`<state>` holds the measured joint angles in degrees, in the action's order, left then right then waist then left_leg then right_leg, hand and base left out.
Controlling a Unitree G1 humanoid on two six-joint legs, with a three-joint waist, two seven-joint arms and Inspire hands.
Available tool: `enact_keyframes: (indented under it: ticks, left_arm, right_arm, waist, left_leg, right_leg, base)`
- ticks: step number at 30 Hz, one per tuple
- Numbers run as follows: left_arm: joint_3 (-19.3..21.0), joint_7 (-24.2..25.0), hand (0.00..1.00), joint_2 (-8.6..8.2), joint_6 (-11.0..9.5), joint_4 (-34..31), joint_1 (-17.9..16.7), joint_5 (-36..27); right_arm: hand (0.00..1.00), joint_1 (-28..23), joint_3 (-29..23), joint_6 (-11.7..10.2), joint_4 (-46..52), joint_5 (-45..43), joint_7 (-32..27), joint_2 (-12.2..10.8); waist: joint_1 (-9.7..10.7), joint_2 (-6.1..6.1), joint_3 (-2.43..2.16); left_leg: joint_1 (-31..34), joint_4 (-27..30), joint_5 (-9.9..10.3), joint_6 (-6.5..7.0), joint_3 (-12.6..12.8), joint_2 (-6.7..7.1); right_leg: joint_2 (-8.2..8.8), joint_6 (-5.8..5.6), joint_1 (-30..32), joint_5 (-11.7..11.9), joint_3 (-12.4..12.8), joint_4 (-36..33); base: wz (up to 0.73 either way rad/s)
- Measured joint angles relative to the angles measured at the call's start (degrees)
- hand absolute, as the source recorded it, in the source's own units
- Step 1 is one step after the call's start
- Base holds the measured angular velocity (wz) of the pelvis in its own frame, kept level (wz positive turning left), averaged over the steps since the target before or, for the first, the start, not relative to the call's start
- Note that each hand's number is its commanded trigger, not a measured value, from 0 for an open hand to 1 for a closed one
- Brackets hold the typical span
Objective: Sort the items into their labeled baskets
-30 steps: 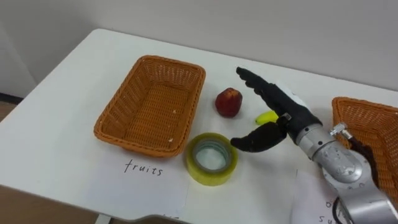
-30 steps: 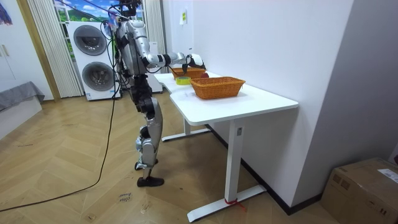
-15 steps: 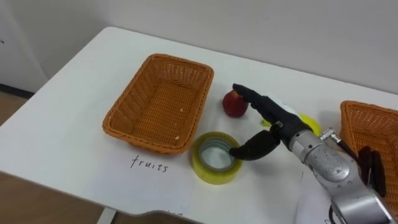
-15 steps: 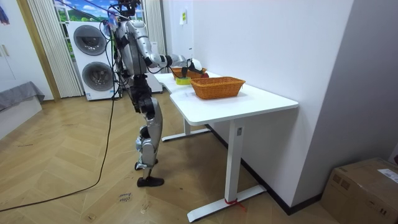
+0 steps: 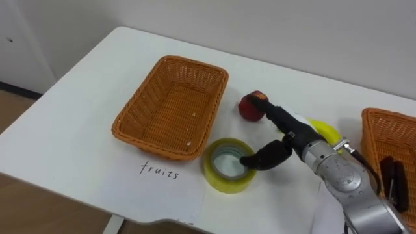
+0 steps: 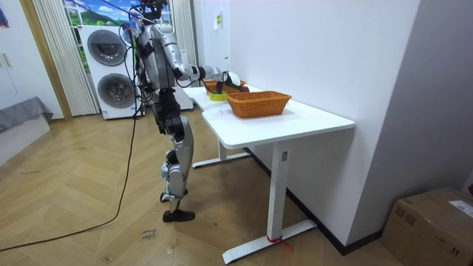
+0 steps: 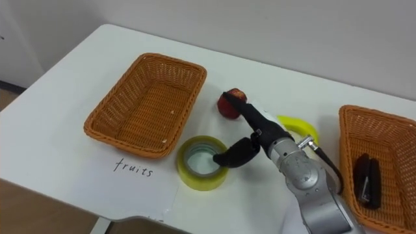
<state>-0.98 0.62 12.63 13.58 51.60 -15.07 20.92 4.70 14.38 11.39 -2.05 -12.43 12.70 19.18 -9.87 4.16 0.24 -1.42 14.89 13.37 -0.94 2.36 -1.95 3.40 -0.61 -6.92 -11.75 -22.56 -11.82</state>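
Note:
An empty wicker basket [image 5: 172, 107] stands at the left of the white table [image 5: 84, 97], with a handwritten paper sheet [image 5: 159, 188] in front of it. A red fruit [image 5: 249, 108] lies just right of the basket. Below it sits a yellow tape roll [image 5: 227, 166]. My right hand [image 5: 281, 138] is open between them. Its straight fingers reach the red fruit's right side and its thumb hangs over the tape roll's right rim. A yellow banana [image 5: 325, 130] lies behind the wrist. A second wicker basket [image 7: 377, 156] at the right holds a black stapler [image 7: 368, 177].
The table's near edge [image 5: 78, 195] runs close below the paper sheet. In the room view I stand at the table's [image 6: 295, 122] far end, by a white wall, with two stacked washing machines [image 6: 111, 66] behind me.
My right hand has moved down: its fingers now reach the red fruit and its thumb is over the tape roll. The camera has shifted a little too.

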Motion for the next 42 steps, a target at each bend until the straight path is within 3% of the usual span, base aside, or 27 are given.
enact_keyframes:
  ticks: [10,17,25,38,42]
  left_arm:
    - [-2.16,0.76,0.0,-0.32,0.32,0.0,0.47,-0.02]
    - [-2.13,1.25,0.0,-0.39,0.31,0.01,0.44,-0.05]
    - [-2.13,1.08,0.0,-0.39,0.17,0.01,0.89,-0.05]
    - [-0.29,2.65,0.0,0.0,0.12,0.01,2.02,-0.03]
    - [-0.26,2.67,0.0,0.33,0.1,0.01,2.4,-0.04]
  right_arm:
    - [0.0,1.05,0.12,0.75,-2.34,-1.65,0.02,-0.98]
    - [0.0,1.06,0.14,0.87,-2.3,-3.71,1.29,-1.0]
    - [0.0,1.15,0.16,0.87,-2.3,-4.03,3.11,-1.0]
    - [0.0,2.68,0.17,1.29,-0.1,-10.16,11.08,-0.99]
    - [0.0,2.73,0.14,2.56,1.01,-10.83,14.14,-0.98]
  waist:
    - [0.17,-0.43,0.12]
    - [-0.11,0.18,-0.12]
    - [-0.19,0.45,0.0]
    - [-0.57,1.95,-0.13]
    - [-0.76,1.95,-0.11]
  left_leg:
    - [0.44,0.67,0.0,0.01,-0.75,0.22]
    - [0.77,0.96,0.02,0.23,-1.0,0.57]
    - [0.81,0.99,0.06,0.3,-0.99,0.57]
    - [1.76,0.94,0.06,0.3,-0.86,0.54]
    - [1.77,0.94,0.06,0.3,-1.0,0.54]
  right_leg:
    - [0.2,-0.01,-0.22,-0.01,-1.01,-0.02]
    - [0.59,-0.24,-0.01,-0.19,-1.21,-0.38]
    - [0.67,-0.3,0.25,-0.24,-1.19,-0.82]
    - [0.65,-0.29,1.29,-0.27,-1.05,-0.84]
    - [0.62,-0.29,1.27,-0.27,-1.13,-0.84]
  base:
    - [0.03]
    - [0.02]
    - [0.0]
    - [0.0]
    - [0.0]
